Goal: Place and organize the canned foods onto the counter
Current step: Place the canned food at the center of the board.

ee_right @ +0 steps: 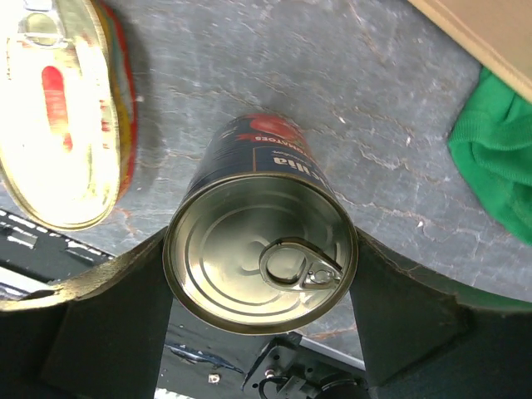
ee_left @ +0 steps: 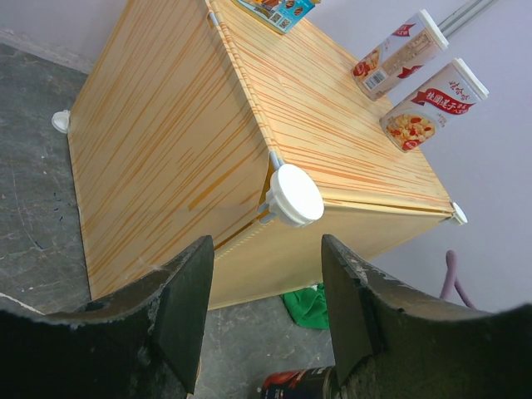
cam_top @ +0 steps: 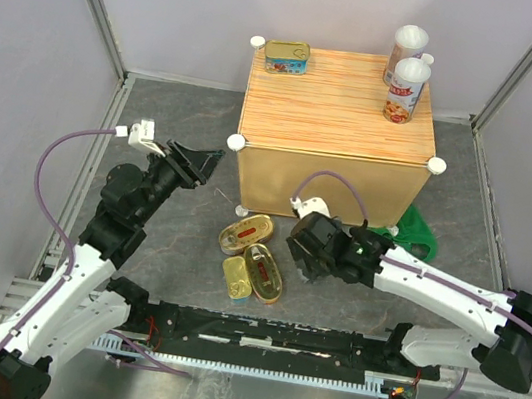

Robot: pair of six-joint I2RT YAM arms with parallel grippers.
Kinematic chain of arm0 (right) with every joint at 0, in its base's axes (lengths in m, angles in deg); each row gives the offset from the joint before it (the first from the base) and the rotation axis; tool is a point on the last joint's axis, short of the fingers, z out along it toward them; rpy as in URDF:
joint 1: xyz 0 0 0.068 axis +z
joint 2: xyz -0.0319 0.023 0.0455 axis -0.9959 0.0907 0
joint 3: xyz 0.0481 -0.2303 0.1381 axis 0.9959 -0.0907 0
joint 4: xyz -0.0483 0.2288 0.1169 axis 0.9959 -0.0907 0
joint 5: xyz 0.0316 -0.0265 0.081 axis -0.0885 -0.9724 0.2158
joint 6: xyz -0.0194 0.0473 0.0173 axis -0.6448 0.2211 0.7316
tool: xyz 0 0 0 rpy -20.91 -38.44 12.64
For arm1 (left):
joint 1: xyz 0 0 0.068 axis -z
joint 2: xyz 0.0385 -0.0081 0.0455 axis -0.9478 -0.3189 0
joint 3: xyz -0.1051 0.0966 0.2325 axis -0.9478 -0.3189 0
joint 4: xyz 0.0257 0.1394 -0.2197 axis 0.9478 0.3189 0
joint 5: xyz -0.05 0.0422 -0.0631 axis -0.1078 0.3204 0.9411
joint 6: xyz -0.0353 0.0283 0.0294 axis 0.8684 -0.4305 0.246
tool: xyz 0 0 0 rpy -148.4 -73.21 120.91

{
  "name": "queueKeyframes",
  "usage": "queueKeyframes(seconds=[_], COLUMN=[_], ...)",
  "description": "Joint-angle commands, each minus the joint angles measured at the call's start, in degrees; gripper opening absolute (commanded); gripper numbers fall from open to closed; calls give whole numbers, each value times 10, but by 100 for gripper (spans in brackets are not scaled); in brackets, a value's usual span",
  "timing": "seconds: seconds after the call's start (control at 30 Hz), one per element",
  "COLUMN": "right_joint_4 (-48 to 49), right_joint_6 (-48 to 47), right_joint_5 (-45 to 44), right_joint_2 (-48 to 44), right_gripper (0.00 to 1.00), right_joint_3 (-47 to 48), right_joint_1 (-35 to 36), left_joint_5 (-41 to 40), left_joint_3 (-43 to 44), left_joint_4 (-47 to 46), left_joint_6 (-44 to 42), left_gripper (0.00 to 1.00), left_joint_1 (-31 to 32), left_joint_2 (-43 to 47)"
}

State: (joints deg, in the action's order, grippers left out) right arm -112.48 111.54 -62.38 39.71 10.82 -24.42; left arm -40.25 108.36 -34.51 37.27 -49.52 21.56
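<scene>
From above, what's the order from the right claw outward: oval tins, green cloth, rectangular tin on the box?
1. Oval tins, floor, just left of the right gripper.
2. Green cloth, floor, to its right.
3. Rectangular tin, counter's far-left corner.

The left arm [cam_top: 65,284] is built of white shells joined by bulky black motor housings, and the right arm [cam_top: 434,287] matches it. A purple cable [cam_top: 51,150] curves alongside the left arm to a small white plug block [cam_top: 142,134] at its wrist. A second purple cable [cam_top: 323,175] loops over the right wrist, which carries a white block [cam_top: 313,207] of its own. A small green light [cam_top: 362,243] glows on the right forearm. The left pincer [ee_left: 266,316] and right pincer [ee_right: 259,324] are matte black, their broad fingers [ee_left: 187,307] scuffed pale along the edges.
</scene>
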Motion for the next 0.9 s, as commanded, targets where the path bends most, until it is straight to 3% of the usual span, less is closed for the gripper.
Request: queueKeyframes(seconds=[0.0, 0.33, 0.87], right_joint_4=[38, 12, 43], right_joint_6=[-26, -53, -71], right_joint_5=[-49, -38, 30], right_joint_2=[3, 51, 138], right_gripper=[51, 51, 51], right_joint_3=[81, 174, 211], right_joint_1=[46, 110, 124], left_joint_5=[-10, -15, -93], left_joint_3=[8, 13, 28], left_joint_4=[-13, -6, 62], left_joint_6=[4, 1, -16], left_gripper=[61, 61, 62], left_joint_1=[1, 2, 1], left_joint_2=[10, 16, 61])
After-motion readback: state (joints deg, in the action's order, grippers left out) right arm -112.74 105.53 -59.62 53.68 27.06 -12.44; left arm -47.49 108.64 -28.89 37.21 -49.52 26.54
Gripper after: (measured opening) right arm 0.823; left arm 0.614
